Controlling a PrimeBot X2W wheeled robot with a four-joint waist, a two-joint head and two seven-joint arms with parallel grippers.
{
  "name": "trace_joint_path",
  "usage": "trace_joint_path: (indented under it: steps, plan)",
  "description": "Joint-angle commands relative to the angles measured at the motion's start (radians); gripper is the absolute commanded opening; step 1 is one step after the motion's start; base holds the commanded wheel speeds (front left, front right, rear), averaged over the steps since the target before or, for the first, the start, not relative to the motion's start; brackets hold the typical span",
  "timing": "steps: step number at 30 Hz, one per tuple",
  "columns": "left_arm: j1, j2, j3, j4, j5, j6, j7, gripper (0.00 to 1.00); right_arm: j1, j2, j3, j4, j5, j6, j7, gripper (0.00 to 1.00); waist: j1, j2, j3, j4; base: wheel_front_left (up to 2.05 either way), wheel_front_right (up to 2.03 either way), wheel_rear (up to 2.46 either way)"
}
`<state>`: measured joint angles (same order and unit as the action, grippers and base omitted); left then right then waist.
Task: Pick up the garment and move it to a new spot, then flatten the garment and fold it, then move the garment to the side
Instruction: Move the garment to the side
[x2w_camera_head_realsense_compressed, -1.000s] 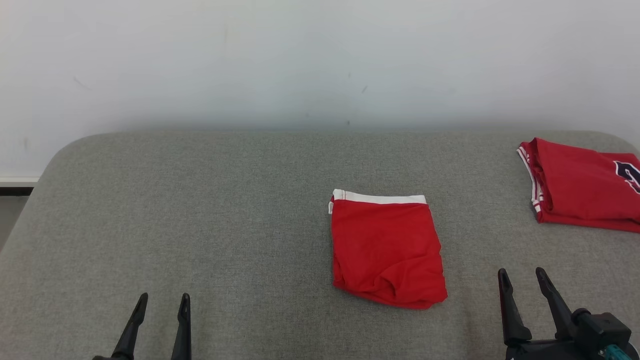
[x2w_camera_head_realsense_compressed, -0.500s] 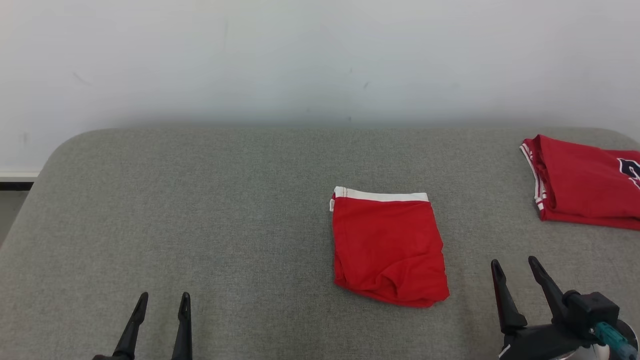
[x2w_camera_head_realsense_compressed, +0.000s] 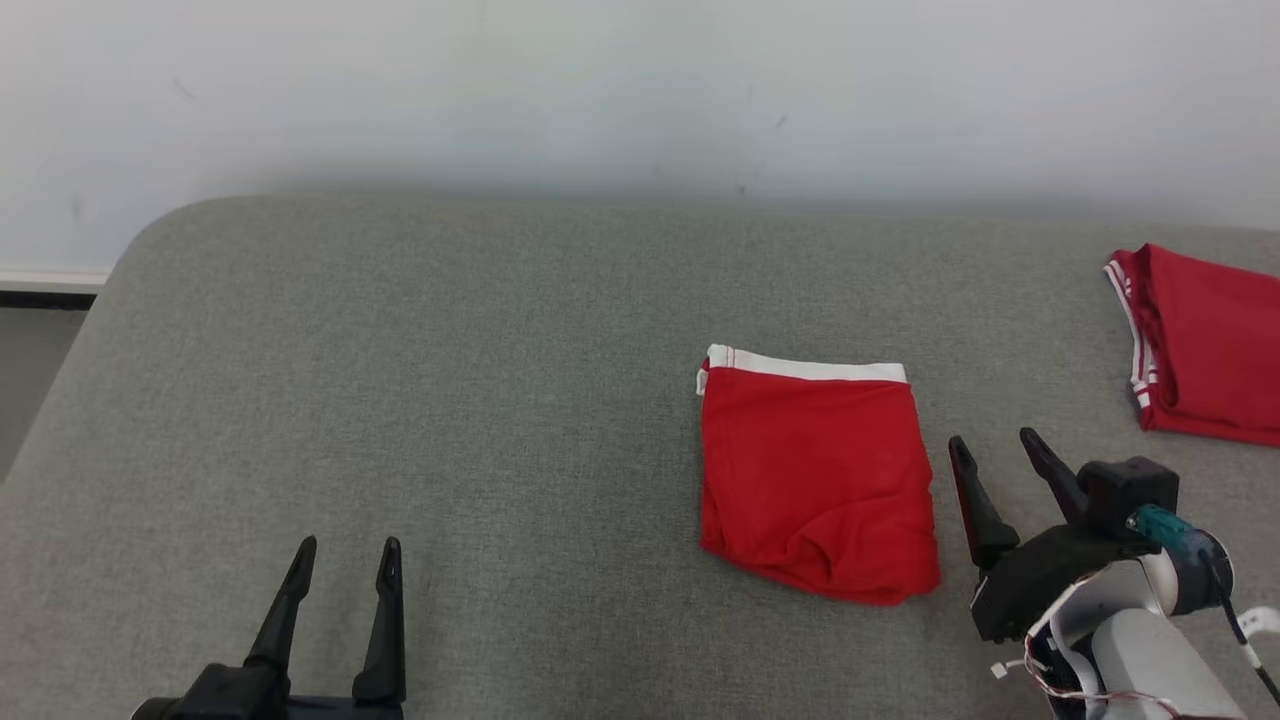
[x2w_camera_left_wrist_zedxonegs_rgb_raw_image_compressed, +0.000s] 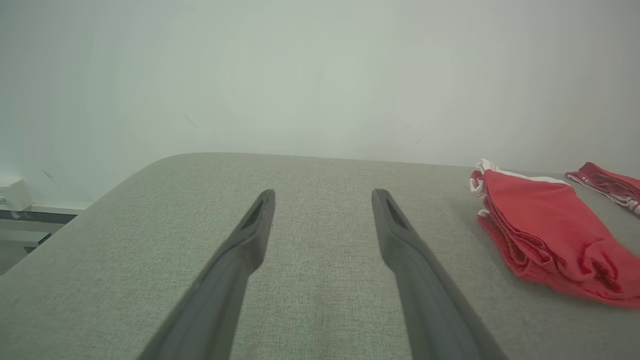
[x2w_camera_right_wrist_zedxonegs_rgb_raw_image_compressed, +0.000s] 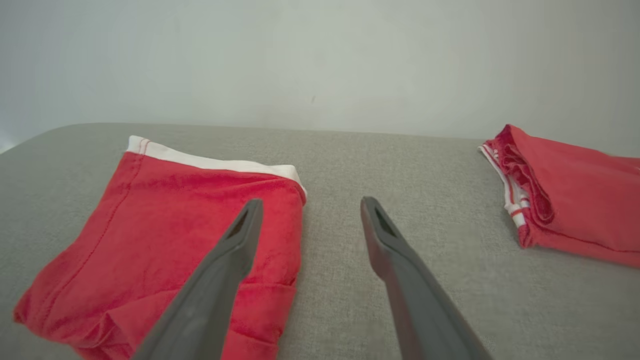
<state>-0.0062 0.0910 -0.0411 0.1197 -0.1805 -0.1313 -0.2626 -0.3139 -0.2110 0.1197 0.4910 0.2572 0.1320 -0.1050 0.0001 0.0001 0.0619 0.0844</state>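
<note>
Head view: the folded red garment (x2w_camera_head_realsense_compressed: 815, 480) lies on the grey table (x2w_camera_head_realsense_compressed: 450, 400), toward 4 o'clock from the middle. Its long axis runs 12 to 6, white waistband at 12. The right gripper (x2w_camera_head_realsense_compressed: 995, 441) stands just beside its 3 o'clock edge, fingers spread and empty. The left gripper (x2w_camera_head_realsense_compressed: 347, 547), at 7 o'clock, is likewise parted and empty. A second red cloth (x2w_camera_head_realsense_compressed: 1205, 345) is cut off at 3 o'clock.

Left wrist view: the left gripper (x2w_camera_left_wrist_zedxonegs_rgb_raw_image_compressed: 323, 196) gapes over bare table. The garment (x2w_camera_left_wrist_zedxonegs_rgb_raw_image_compressed: 545, 235) lies at 3 o'clock, its corner cut off.

Right wrist view: one finger of the right gripper (x2w_camera_right_wrist_zedxonegs_rgb_raw_image_compressed: 311, 204) hides part of the garment (x2w_camera_right_wrist_zedxonegs_rgb_raw_image_compressed: 165, 235). Whether they touch cannot be told.
</note>
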Motion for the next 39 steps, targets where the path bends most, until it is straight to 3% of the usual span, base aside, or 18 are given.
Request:
trace_joint_path:
  steps: [1, 20, 21, 22, 23, 29, 39]
  plan:
    - [-0.019, -0.003, -0.003, 0.003, -0.006, 0.002, -0.003, 1.0, -0.036, -0.003, 0.008, 0.043, 0.012, -0.003, 0.008, 1.0, -0.0001, -0.0001, 0.029, 0.028, 0.0, 0.0, 0.0]
    - [-0.07, -0.017, 0.002, 0.017, -0.018, 0.002, -0.003, 1.0, -0.232, 0.035, 0.097, 0.442, 0.054, -0.003, 0.014, 1.0, -0.0001, -0.0001, 0.102, 0.065, 0.0, 0.0, 0.0]
    - [-0.073, -0.018, 0.001, 0.019, -0.019, 0.002, -0.003, 1.0, -0.233, 0.041, 0.107, 0.458, 0.061, -0.003, 0.021, 0.61, -0.0001, -0.0001, 0.103, 0.063, 0.0, 0.0, 0.0]
    - [-0.075, -0.018, 0.001, 0.021, -0.019, 0.002, -0.003, 1.0, -0.235, 0.045, 0.116, 0.469, 0.068, -0.003, 0.021, 0.15, -0.0001, -0.0001, 0.104, 0.061, 0.0, 0.0, 0.0]
    - [-0.079, -0.019, -0.002, 0.023, -0.019, 0.002, -0.003, 1.0, -0.245, 0.047, 0.132, 0.486, 0.082, -0.003, 0.013, 0.0, -0.0001, -0.0001, 0.105, 0.057, 0.0, 0.0, 0.0]
    - [-0.088, -0.011, -0.008, 0.02, -0.019, 0.002, -0.003, 1.0, -0.308, 0.02, 0.181, 0.485, 0.112, -0.003, -0.037, 0.0, -0.0001, -0.0001, 0.118, 0.038, 0.0, 0.0, 0.0]
    - [-0.128, 0.004, -0.026, -0.001, -0.026, 0.002, -0.003, 1.0, -0.458, -0.087, 0.293, 0.441, 0.122, -0.003, -0.024, 0.0, -0.0001, -0.0001, 0.217, -0.032, 0.0, 0.0, 0.0]
